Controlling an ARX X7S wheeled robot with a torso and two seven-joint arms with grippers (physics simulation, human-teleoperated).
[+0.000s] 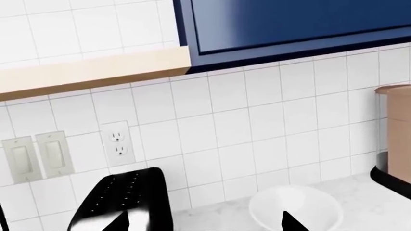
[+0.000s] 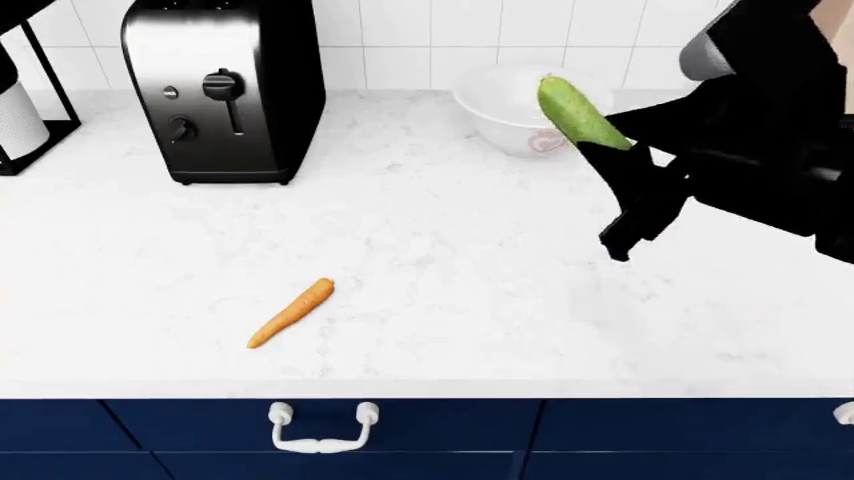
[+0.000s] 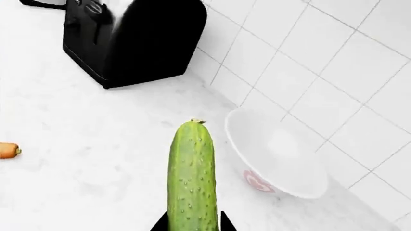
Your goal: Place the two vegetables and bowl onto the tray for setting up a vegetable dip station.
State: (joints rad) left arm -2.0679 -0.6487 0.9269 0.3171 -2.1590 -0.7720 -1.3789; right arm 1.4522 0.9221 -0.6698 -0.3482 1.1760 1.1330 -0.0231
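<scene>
Cucumber (image 2: 581, 113) clamped in right gripper (image 2: 627, 160), held above white marble counter (image 2: 441, 260) just in front of bowl (image 2: 497, 112) | carrot (image 2: 291, 312) lying on counter, well forward-left of bowl | toaster (image 2: 224, 85) left of bowl, against white-tiled wall (image 1: 257, 115) | left gripper's state: cannot tell.

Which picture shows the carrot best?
The head view: the whole carrot lies on the white counter. The right wrist view catches only its tip at the picture's edge. The left wrist view shows none of it.
</scene>
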